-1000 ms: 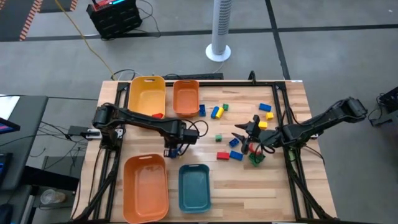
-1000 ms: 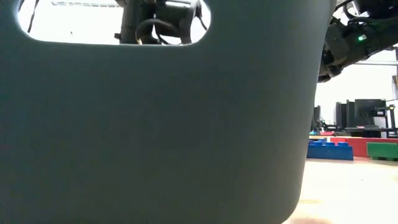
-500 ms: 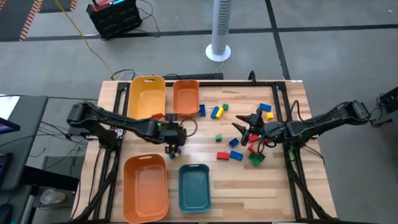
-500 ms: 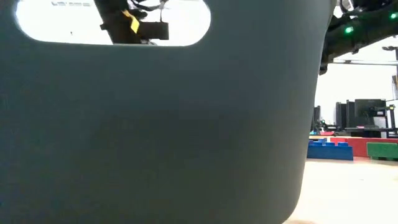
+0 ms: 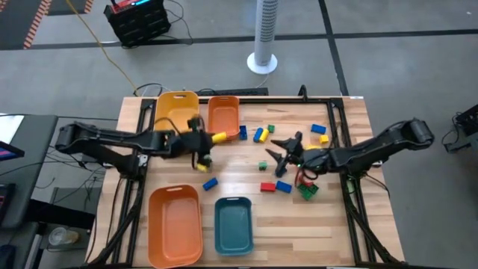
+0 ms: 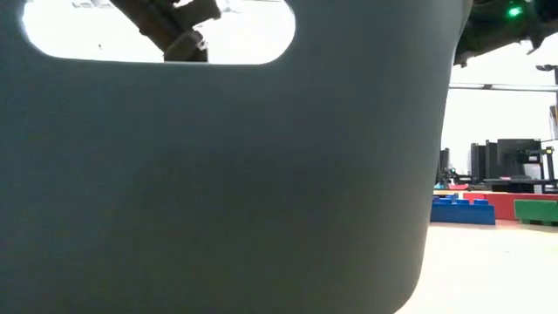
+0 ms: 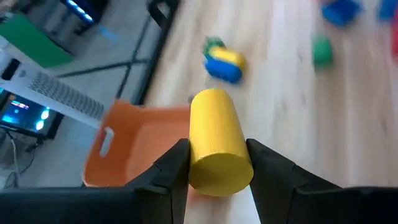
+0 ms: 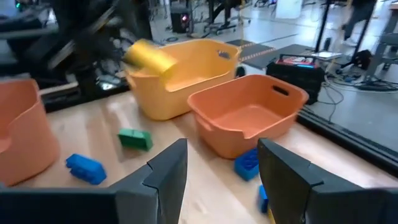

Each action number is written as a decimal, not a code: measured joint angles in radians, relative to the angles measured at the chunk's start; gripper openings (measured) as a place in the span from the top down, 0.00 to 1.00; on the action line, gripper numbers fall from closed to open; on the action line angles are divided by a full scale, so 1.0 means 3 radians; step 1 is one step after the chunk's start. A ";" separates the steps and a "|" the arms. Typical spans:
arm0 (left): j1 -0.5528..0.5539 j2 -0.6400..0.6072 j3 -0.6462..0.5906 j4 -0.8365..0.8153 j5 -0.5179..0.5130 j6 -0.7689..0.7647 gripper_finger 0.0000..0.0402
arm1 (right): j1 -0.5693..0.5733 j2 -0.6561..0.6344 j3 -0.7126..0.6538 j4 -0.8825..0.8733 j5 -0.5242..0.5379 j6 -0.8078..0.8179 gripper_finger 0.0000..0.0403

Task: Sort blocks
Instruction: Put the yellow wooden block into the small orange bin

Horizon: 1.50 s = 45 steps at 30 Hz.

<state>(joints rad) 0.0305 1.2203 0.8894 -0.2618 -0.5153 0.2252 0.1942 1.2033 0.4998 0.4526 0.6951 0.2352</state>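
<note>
My left gripper hovers by the near ends of the yellow bin and the small orange bin, shut on a yellow block. My right gripper is open and empty, above the table near a green block. Loose blocks lie flat on the wood: blue, red, blue, green, a blue-and-yellow pair, and yellow and blue ones. The low view shows blue, red and green blocks. My left gripper pinches the yellow block between its two fingers, on opposite sides of the end nearest the wrist. The fingers come roughly level from the table's left. The block is lifted clear of the table and sticks out past the fingertips toward the table's right.
A large orange bin and a teal bin stand at the near edge; the teal bin's wall fills most of the low view. Black frame rails run along both table sides. Bare wood lies between the bins and the blocks.
My left gripper has risen from beside the teal bin and drawn back toward the far-left, to the yellow and small orange bins, carrying the yellow block up off the table. A blue block has stayed where the gripper was. My right gripper has moved toward the table's left.
</note>
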 joint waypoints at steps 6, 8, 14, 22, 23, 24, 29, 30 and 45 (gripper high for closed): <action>0.0781 0.0310 0.0111 0.0329 0.0866 0.0030 0.69 | 0.0100 0.0643 0.0415 0.0005 0.0041 0.0000 0.49; 0.0967 0.0457 0.0148 0.0310 0.0935 0.0022 0.69 | 0.0096 0.0737 0.0527 -0.0068 0.0118 -0.0002 0.49; 0.1298 0.0813 0.0240 0.0332 0.1200 -0.0043 0.69 | 0.0095 0.0464 0.0676 -0.0466 0.0358 -0.0320 0.49; 0.1488 0.1134 0.0335 0.0529 0.1179 0.0084 0.66 | 0.0221 -0.0236 0.0679 -0.0615 0.0748 -0.1153 0.49; 0.1501 0.1130 0.0337 0.0535 0.1204 0.0081 0.65 | 0.0190 -0.0301 0.0679 -0.0609 0.0748 -0.1185 0.49; 0.1513 0.1122 0.0337 0.0564 0.1253 0.0066 0.64 | 0.0132 -0.0361 0.0679 -0.0600 0.0748 -0.1168 0.49; 0.1578 0.1098 0.0413 0.0651 0.1504 -0.0095 0.65 | -0.0300 -0.0460 0.0679 -0.0621 0.0453 -0.0665 0.49; 0.1600 0.1101 0.0467 0.0624 0.1531 -0.0118 0.66 | -0.0389 -0.0459 0.0679 -0.0612 0.0314 -0.0575 0.49; 0.1717 0.1103 0.0810 -0.0008 0.1865 -0.0253 0.66 | -0.1102 -0.0452 0.0679 -0.0612 -0.0503 0.0006 0.49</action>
<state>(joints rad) 0.5456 1.5513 1.1324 -0.2643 0.0441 0.1493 -0.1363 1.0676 0.7036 0.2689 0.5443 0.2371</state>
